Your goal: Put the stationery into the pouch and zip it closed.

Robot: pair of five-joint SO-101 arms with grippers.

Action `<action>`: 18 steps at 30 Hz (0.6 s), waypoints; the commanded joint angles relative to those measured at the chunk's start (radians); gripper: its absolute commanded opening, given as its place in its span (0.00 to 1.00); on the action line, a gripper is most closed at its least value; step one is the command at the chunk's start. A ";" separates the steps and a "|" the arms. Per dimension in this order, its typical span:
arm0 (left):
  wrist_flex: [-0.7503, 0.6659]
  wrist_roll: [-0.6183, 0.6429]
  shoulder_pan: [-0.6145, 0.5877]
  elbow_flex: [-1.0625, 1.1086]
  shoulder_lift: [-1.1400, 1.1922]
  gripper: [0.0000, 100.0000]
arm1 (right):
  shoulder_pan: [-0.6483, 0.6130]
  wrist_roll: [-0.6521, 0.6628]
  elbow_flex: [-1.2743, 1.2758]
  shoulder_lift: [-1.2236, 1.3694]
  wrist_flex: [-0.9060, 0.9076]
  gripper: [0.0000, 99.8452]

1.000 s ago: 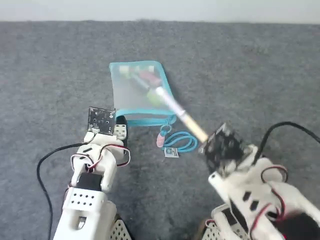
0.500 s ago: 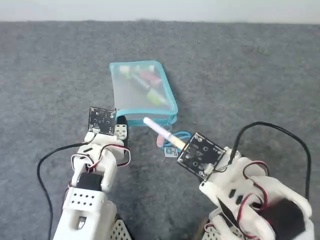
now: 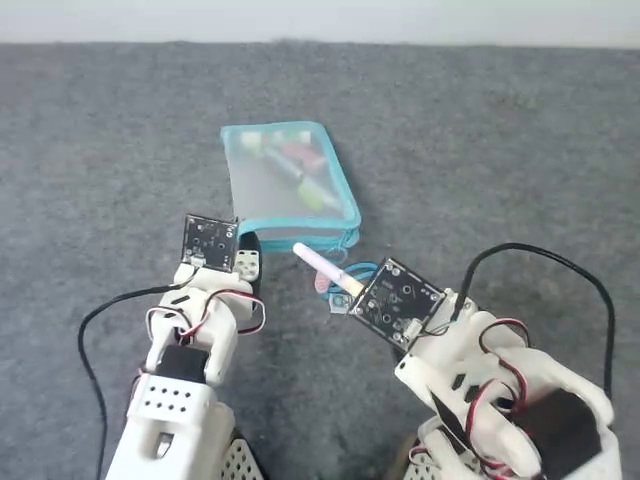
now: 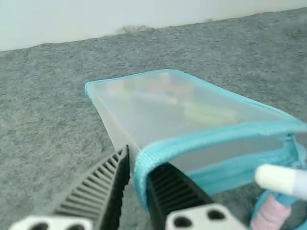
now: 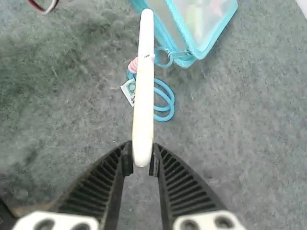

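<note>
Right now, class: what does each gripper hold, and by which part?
The left gripper pinches the pouch by its blue edging at a corner. The right gripper clamps the white pen by one end.

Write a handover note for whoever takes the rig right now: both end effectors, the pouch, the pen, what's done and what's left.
Left end effector: shut on the pouch, clamping its teal rim at the open end.
Right end effector: shut on the pen, tip just outside the opening.
Done: several items lie inside the pouch.
Left: slide the pen in, then zip closed; the blue cord lies on the carpet by the zipper end.
</note>
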 commanded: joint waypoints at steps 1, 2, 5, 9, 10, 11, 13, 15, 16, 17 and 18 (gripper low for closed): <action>-0.008 0.023 0.035 -0.051 0.006 0.01 | -0.001 -0.026 -0.005 0.064 -0.036 0.01; -0.008 0.023 0.035 -0.051 0.006 0.01 | 0.001 -0.026 -0.005 0.084 -0.045 0.01; -0.008 0.023 0.034 -0.051 0.006 0.01 | 0.001 -0.028 -0.006 0.131 -0.091 0.01; -0.008 0.021 0.034 -0.051 0.006 0.01 | 0.001 -0.063 -0.006 0.205 -0.162 0.01; -0.008 0.021 0.034 -0.051 0.006 0.01 | 0.001 -0.063 -0.006 0.228 -0.179 0.01; -0.008 0.020 0.034 -0.051 0.006 0.01 | 0.001 -0.064 -0.006 0.254 -0.200 0.01; -0.008 0.020 0.035 -0.051 0.006 0.01 | 0.001 -0.066 -0.006 0.312 -0.236 0.01; -0.006 0.018 0.035 -0.051 0.003 0.01 | 0.001 -0.068 -0.006 0.375 -0.272 0.01; -0.006 0.018 0.037 -0.051 0.003 0.01 | 0.001 -0.069 -0.006 0.409 -0.294 0.01; -0.006 0.017 0.048 -0.051 0.002 0.01 | 0.001 -0.078 -0.008 0.443 -0.317 0.01; -0.005 0.017 0.058 -0.051 0.002 0.01 | -0.001 -0.097 -0.012 0.478 -0.338 0.01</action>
